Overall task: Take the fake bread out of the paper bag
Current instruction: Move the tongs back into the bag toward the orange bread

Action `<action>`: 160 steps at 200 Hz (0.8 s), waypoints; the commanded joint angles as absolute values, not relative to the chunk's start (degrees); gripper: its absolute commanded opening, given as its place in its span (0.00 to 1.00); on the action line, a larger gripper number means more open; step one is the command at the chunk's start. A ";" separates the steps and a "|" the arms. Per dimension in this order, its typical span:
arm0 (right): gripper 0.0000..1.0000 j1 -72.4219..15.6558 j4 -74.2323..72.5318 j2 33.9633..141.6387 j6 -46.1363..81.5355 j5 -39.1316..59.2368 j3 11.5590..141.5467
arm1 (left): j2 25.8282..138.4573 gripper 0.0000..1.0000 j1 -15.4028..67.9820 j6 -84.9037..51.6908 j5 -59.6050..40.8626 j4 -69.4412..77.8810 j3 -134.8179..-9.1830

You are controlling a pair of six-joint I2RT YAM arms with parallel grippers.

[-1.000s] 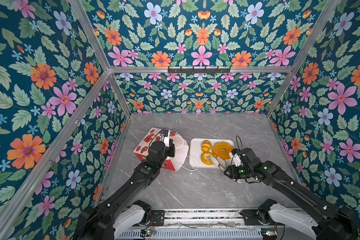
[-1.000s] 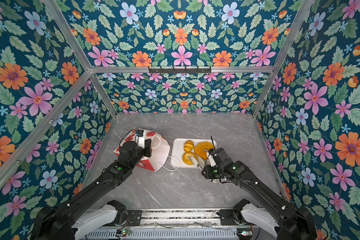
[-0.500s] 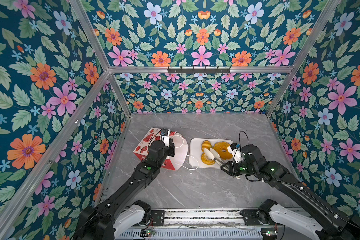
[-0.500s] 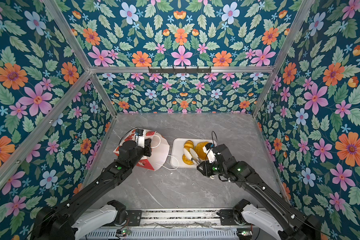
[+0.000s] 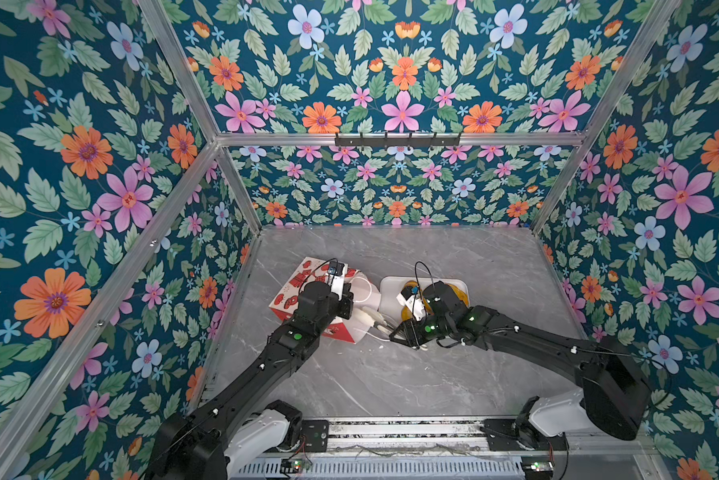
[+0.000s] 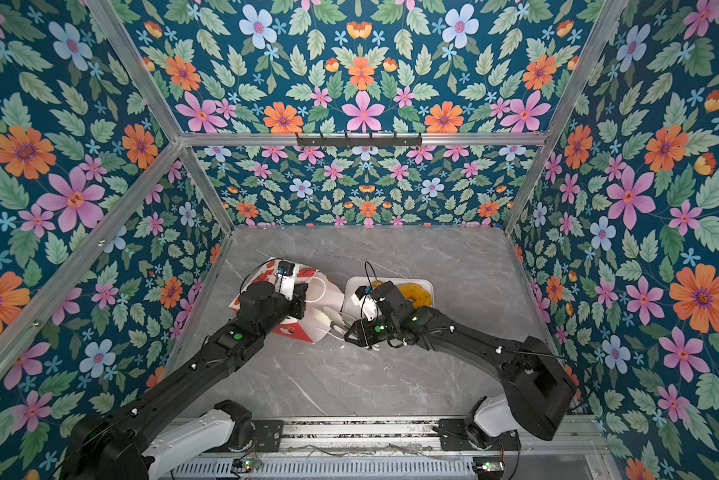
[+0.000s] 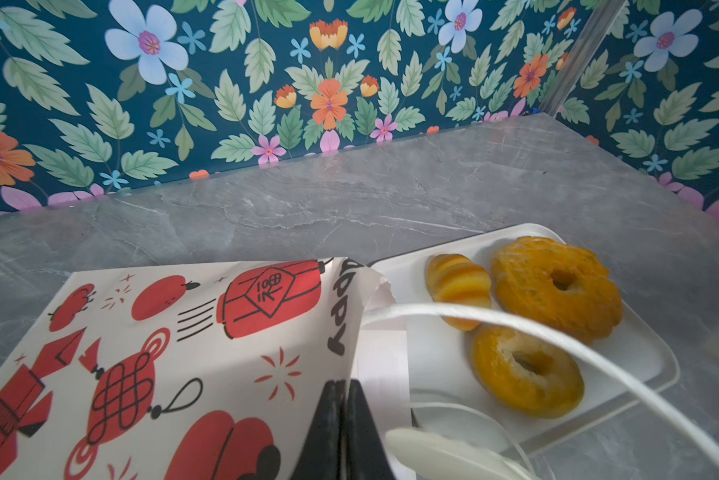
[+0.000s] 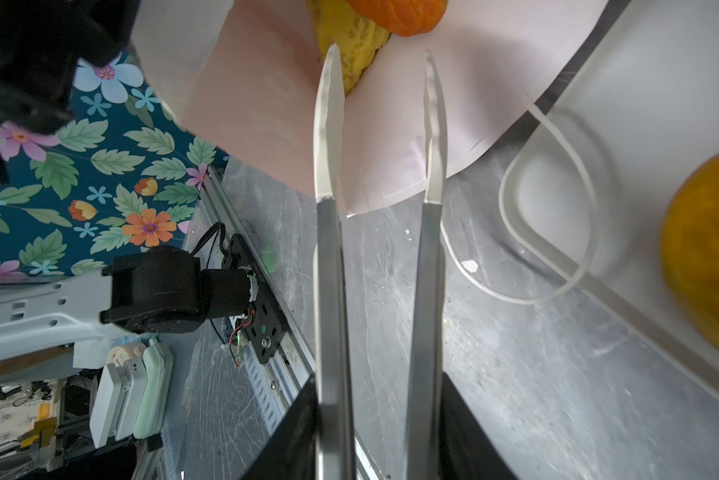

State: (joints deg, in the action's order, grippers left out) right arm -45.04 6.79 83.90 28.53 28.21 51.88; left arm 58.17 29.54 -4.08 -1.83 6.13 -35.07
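Red-and-white paper bag [image 5: 295, 284] lies centre-left in both top views; left gripper [image 7: 343, 390], clamped on its rim, props the mouth so right gripper [image 8: 381, 56], jaws apart, can reach the yellow toy pastry [image 8: 349, 41] inside.

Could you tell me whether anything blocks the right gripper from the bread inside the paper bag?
Nothing visible: the right gripper, jaws open, reaches into the paper bag, yellow bread just ahead; the left gripper pinches its rim.

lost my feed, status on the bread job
Left pincer shut on paper bag rim. Right pincer open, tips in bag mouth, fake bread just beyond. Three more on tray. Cord handle loose near mouth.
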 commanded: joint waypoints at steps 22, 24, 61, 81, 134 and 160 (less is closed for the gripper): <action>0.43 -45.16 -2.11 86.40 29.85 28.99 52.46 | 53.72 0.05 29.80 -5.87 -6.44 6.19 -31.67; 0.43 -45.17 -2.18 86.51 29.76 29.07 52.56 | 53.42 0.05 29.80 -6.02 -6.55 5.99 -31.71; 0.44 -45.18 -2.52 90.06 28.14 29.50 54.71 | 50.59 0.05 29.80 -7.51 -7.37 3.78 -32.42; 0.45 -45.35 -2.79 91.80 27.64 29.29 55.63 | 50.43 0.05 29.79 -7.91 -8.13 3.58 -33.02; 0.45 -46.50 -5.07 93.48 27.29 30.31 57.15 | 51.67 0.06 29.79 -7.44 -8.64 3.64 -33.51; 0.46 -48.20 -2.46 95.98 25.44 28.42 59.96 | 51.73 0.06 29.83 -7.47 -9.05 4.37 -33.14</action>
State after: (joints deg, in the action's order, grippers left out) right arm -47.24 -1.41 94.02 27.81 29.34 57.82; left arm 51.57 29.78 -7.33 -8.16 2.59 -33.23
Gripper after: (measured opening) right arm 0.455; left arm 0.057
